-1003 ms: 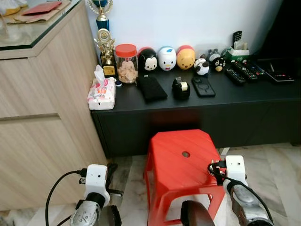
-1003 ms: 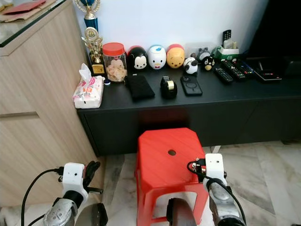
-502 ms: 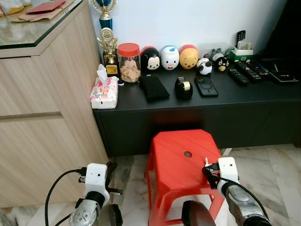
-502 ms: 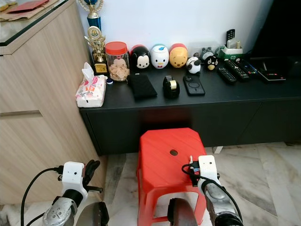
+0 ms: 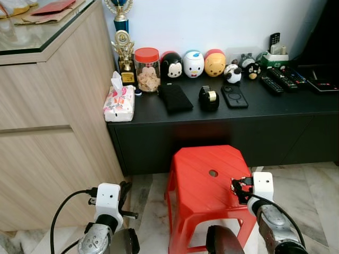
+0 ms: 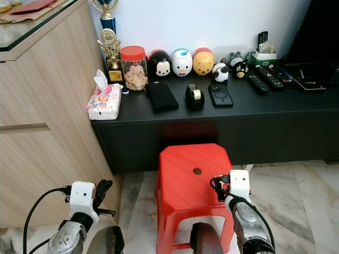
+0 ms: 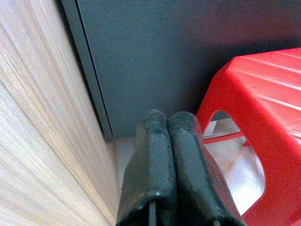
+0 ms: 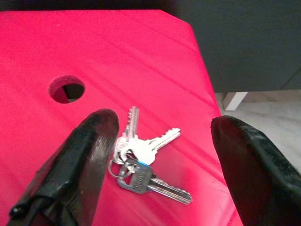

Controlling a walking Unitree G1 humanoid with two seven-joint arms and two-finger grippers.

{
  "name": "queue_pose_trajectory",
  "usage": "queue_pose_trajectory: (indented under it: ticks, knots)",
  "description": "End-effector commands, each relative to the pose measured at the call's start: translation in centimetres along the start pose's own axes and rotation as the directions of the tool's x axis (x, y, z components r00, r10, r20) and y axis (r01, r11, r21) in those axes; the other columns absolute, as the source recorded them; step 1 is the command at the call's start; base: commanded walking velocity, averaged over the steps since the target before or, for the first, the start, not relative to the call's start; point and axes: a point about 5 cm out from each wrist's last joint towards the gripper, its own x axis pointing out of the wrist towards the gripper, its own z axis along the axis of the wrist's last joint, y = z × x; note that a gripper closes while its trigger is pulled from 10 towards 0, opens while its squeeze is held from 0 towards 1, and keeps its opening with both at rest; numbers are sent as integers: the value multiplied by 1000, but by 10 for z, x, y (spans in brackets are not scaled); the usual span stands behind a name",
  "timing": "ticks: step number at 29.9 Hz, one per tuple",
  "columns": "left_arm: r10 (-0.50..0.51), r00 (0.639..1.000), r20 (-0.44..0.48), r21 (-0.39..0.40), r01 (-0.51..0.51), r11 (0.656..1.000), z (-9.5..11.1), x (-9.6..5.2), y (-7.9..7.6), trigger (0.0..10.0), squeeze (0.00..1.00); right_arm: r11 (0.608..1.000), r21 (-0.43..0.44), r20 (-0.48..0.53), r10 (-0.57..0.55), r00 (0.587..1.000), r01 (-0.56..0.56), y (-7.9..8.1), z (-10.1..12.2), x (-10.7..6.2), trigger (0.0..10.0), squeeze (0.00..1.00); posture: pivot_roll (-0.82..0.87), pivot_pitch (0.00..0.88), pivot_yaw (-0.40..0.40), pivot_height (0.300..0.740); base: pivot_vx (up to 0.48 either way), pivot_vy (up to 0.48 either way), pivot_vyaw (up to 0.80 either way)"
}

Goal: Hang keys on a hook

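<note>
Right gripper (image 8: 160, 155) hangs over a red stool (image 8: 94, 56), fingers spread wide, keys (image 8: 141, 160) lying on the seat between them. Left gripper (image 7: 171, 174), fingers pressed together, sits low between a wooden cabinet (image 7: 33, 117) and that stool. Beyond stands a black console (image 5: 222, 114) on marble floor (image 5: 312, 182).

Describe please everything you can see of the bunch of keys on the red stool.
The keys are a small bunch of about three silver metal keys joined on a ring, fanned out with blades pointing different ways. They lie flat on the red plastic stool, near its right edge, not far from its round hole. The right claw is open with a finger on either side of them, not touching.
</note>
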Motion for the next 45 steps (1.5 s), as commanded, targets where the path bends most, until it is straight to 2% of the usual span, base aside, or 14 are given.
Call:
queue_pose_trajectory:
  ticks: [1,5,13,29,35,36,37,45]
  knots:
    - [-3,1000,7,6,3,1000,2,1,0,10000,0,997,-58,-38,46,998,-49,6,-2,1,10000,0,-9,0,-1,570,0,0,0]
    - [-2,1000,5,5,2,1000,2,1,0,10000,0,994,-81,-54,74,996,-78,8,-5,1,10000,0,-9,0,-2,570,0,0,0]
    - [-1,1000,0,2,1,1000,1,0,-1,10000,0,992,-111,-87,49,995,-59,4,-6,2,10000,0,-6,0,-5,570,0,0,0]
    - [-4,1000,-5,7,4,1000,0,0,0,10000,0,991,-109,-163,53,985,-72,10,-13,3,10000,0,4,0,-3,570,0,0,0]
    - [-9,1000,-7,8,9,1000,0,0,0,10000,0,994,-107,-183,15,983,-35,7,-19,1,10000,0,6,0,-2,570,0,0,0]
    - [-10,1000,-7,8,10,1000,0,0,-1,10000,0,994,-106,-186,7,982,-27,6,-20,0,3569,0,7,0,-2,570,0,0,0]
    - [-18,1000,-8,15,18,1000,0,0,-1,10000,0,994,-104,-193,2,981,-23,6,-22,-1,0,0,7,0,-1,570,0,0,0]
    - [-35,999,-9,25,35,999,-1,0,-4,10000,0,995,-102,-213,1,977,-23,5,-27,-3,0,0,6,0,-1,570,0,0,0]
